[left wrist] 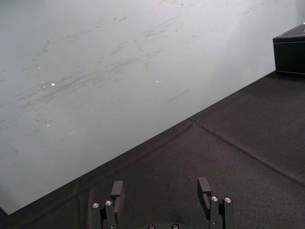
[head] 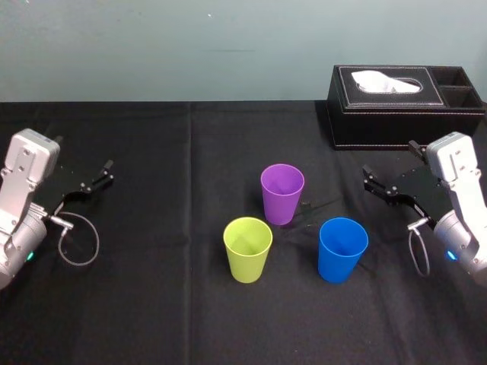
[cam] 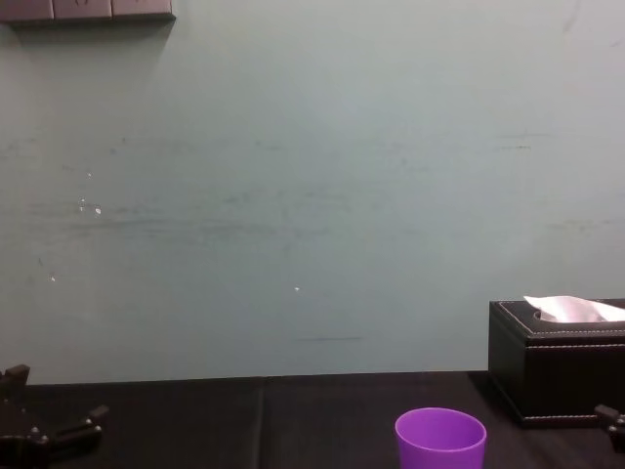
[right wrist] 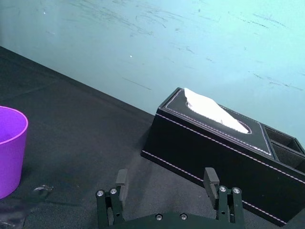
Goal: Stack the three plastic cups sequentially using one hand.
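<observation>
Three plastic cups stand upright and apart on the black cloth: the purple cup farthest back, the yellow-green cup front left, the blue cup front right. My right gripper hovers to the right of the purple and blue cups, open and empty. In the right wrist view its fingers stand wide apart, with the purple cup off to one side. At the table's left side my left gripper is also open and empty, well away from the cups. The chest view catches the purple cup from the side.
A black tissue box with a white tissue sits at the back right, just behind the right gripper. The black cloth covers the table up to a pale wall.
</observation>
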Controlling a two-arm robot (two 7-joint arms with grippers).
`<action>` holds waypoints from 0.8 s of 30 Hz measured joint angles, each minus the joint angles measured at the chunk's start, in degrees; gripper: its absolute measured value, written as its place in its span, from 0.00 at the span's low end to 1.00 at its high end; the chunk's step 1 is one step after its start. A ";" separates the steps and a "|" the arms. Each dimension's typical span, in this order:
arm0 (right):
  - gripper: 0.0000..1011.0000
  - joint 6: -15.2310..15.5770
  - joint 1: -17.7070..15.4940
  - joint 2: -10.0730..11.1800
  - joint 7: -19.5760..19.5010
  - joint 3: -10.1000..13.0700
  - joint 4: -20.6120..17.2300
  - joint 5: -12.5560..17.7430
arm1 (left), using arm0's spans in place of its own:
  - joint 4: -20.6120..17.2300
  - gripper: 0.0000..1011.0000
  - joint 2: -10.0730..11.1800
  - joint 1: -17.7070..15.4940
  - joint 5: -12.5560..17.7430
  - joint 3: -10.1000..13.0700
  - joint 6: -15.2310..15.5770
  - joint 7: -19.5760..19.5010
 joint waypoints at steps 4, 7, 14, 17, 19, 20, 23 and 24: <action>0.99 0.00 0.00 0.00 0.00 0.00 0.00 0.00 | 0.00 1.00 0.00 0.00 0.00 0.00 0.00 0.00; 0.99 0.00 0.00 0.00 0.00 0.00 0.00 0.00 | 0.00 1.00 0.00 0.00 0.00 0.00 0.00 0.00; 0.99 0.00 0.00 0.00 0.00 0.00 0.00 0.00 | 0.00 1.00 0.00 0.00 0.00 0.00 0.00 0.00; 0.99 0.00 0.00 0.00 0.00 0.00 0.00 0.00 | 0.00 1.00 0.00 0.00 0.00 0.00 0.00 0.00; 0.99 0.00 0.00 0.00 0.00 0.00 0.00 0.00 | 0.00 1.00 0.00 0.00 0.00 0.00 0.00 0.00; 0.99 0.00 0.00 0.00 0.00 0.00 0.00 0.00 | 0.00 1.00 0.00 0.00 0.00 0.00 0.00 0.00; 0.99 0.00 0.00 0.00 0.00 0.00 0.00 0.00 | 0.00 1.00 0.00 0.00 0.00 0.00 0.00 0.00; 0.99 0.00 0.00 0.00 0.01 0.00 0.00 0.00 | 0.00 1.00 0.00 0.00 0.00 0.00 0.00 0.00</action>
